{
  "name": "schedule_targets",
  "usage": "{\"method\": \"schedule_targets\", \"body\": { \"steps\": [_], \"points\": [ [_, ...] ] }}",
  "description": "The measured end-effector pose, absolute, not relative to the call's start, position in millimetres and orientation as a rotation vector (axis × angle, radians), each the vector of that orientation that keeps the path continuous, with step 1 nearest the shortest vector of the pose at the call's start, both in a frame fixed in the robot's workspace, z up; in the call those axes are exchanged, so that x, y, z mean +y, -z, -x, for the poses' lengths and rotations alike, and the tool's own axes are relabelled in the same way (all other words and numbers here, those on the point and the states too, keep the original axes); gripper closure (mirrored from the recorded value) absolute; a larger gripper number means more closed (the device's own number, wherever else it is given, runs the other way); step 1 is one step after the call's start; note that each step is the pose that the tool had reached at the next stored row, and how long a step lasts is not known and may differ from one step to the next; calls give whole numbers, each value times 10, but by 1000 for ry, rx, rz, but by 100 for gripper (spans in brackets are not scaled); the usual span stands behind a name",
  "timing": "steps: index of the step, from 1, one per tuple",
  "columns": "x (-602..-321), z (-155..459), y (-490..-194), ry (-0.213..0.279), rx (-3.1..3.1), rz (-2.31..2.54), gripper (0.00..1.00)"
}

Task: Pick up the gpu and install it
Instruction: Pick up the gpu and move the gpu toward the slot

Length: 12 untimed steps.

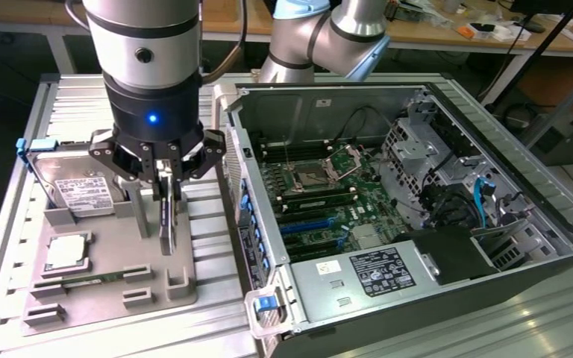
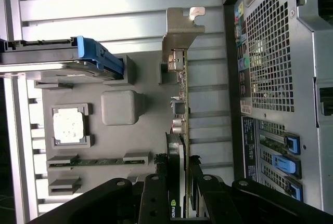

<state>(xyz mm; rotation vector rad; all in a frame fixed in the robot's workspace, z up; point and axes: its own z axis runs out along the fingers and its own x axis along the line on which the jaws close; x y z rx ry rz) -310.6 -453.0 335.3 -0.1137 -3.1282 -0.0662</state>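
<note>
My fingers (image 2: 155, 188) are drawn in tight on the gpu (image 1: 167, 224), one pad on each flat face, gripping the top edge of the card. Gripper (image 1: 165, 183) points straight down, and that's why the card hangs on edge, thin and upright, not lying flat.

In the wrist view its silver bracket (image 2: 182, 31) sits at the far end from my grip, so I've got it by the plain end, away from the metal. Whether its lower edge rests in the grey holder tray (image 1: 117, 298) or is just off it, I can't tell.

The card is just outside the open computer case (image 1: 525, 224), beside the rear wall, over the tray. Farther from the case on that tray are the other parts, each in its own nest: the hard drive with blue handles (image 1: 77, 186), the processor chip (image 1: 68, 250), and the green memory stick (image 1: 87, 277).

Inside the case the motherboard (image 1: 316, 190) lies face up, its blue expansion slots (image 1: 312, 224) bare. Nothing installed yet.
</note>
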Motion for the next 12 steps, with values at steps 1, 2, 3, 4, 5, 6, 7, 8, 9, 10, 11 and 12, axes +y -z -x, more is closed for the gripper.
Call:
{"method": "schedule_targets", "body": {
  "steps": [1,2,3,4,5,6,7,8,9,10,11,12],
  "points": [
    [-4531,3106,-3356,66,-3128,114,73],
    [-4530,3106,-3360,66,-3128,114,73],
    [-4530,3106,-3364,66,-3128,114,73],
    [-4530,3106,-3367,66,-3128,114,73],
    [-4530,3106,-3370,66,-3128,114,73],
    [-4530,3106,-3373,66,-3128,114,73],
    [-4531,3106,-3376,66,-3128,114,73],
    [-4530,3106,-3379,66,-3128,114,73],
    [-4530,3106,-3381,66,-3128,114,73],
    [-4530,3106,-3384,66,-3128,114,73],
    [-4530,3106,-3388,66,-3128,114,73],
    [-4530,3106,-3391,66,-3128,114,73]
  ]
}}
